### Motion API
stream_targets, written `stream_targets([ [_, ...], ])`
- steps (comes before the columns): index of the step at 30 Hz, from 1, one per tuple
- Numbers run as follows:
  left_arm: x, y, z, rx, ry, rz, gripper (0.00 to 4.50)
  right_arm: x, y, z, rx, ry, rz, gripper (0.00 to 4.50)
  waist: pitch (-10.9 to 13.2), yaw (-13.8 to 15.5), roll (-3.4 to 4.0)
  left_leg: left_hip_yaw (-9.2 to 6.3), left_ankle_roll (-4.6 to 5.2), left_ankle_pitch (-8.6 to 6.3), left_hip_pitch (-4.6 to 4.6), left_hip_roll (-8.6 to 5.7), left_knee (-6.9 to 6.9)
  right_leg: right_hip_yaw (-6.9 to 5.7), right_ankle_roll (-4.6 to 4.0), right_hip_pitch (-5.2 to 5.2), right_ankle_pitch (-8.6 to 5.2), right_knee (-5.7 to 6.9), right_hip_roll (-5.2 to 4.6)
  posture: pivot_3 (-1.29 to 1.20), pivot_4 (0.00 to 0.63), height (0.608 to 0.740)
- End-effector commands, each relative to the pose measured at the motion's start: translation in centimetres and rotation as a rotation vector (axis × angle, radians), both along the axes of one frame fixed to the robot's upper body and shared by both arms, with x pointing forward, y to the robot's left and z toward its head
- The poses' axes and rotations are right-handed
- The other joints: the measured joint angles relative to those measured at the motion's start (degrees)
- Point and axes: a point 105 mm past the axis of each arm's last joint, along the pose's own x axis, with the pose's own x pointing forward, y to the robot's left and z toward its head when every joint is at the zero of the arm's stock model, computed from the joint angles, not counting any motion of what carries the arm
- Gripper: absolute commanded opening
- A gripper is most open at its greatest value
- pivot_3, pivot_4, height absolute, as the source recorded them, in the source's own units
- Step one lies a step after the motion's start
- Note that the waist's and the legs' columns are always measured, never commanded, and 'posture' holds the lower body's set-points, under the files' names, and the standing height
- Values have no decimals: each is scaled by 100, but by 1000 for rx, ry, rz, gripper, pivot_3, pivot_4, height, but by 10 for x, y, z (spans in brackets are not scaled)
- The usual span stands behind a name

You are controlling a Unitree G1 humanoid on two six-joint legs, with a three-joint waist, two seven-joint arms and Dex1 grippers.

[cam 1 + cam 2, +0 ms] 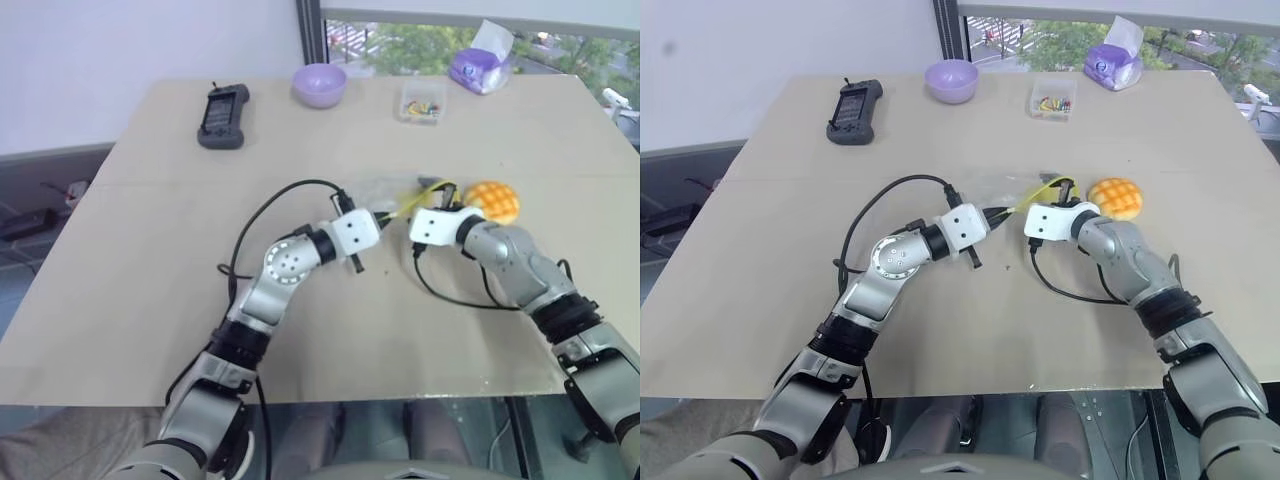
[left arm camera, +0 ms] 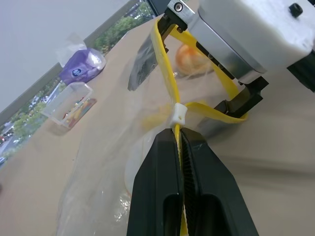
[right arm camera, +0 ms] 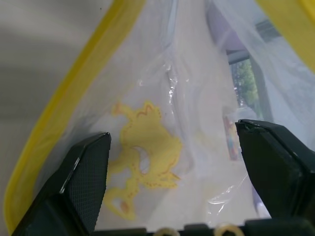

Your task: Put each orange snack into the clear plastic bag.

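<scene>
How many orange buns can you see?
1. The orange snack sits on the table just beyond the right gripper, beside the clear plastic bag. Another could be hidden.

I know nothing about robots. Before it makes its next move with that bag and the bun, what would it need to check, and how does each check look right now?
1. Left gripper shut on the yellow strip of the clear crinkly plastic bag: ok.
2. Right gripper fingers open, inside the bag's mouth: ok.
3. Bag mouth spread wide enough for a bun: cannot tell.
4. Round orange crosshatched snack in the bag: not ok, it sits on the beige table beside the right gripper.
5. Snack free of grip: ok.
</scene>
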Motion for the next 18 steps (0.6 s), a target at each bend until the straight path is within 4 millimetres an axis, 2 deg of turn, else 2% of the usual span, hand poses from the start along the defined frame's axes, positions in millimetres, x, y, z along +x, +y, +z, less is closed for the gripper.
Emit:
stream_targets([
  [1,2,1,13,-27,-49,19,0,-1,-6,15,45,-15,-3,4461,0,0,0,0,0,0,0,0,0,0,0,0,0,0,0,0,150,740],
  [3,5,4,13,-24,-57,41,0,-7,-5,20,92,22,21,4461,0,1,0,0,0,0,0,0,0,0,0,0,0,0,0,0,150,740],
  [8,21,17,13,-2,-105,156,0,-39,-12,40,263,164,128,4461,0,13,0,-2,0,0,0,0,0,-1,0,2,0,-3,0,0,150,740],
  [10,25,20,14,-12,-114,189,0,-53,-21,53,356,230,150,4461,0,23,0,-3,1,0,0,-1,1,-2,0,5,0,-4,0,0,150,740],
  [12,27,21,15,-20,-115,206,0,-62,-30,75,535,240,166,4461,0,27,0,-8,1,-1,0,-1,1,-6,0,7,0,-5,0,0,150,740],
  [15,26,19,15,-28,-114,206,0,-51,-63,97,756,216,37,4461,0,19,0,-6,1,-1,0,1,1,-5,0,8,0,-4,-1,0,150,740],
  [18,25,17,13,-36,-106,202,0,-32,-106,85,818,232,-187,4461,0,44,0,-8,1,-1,6,1,7,-8,0,18,0,-3,-1,0,150,740],
])
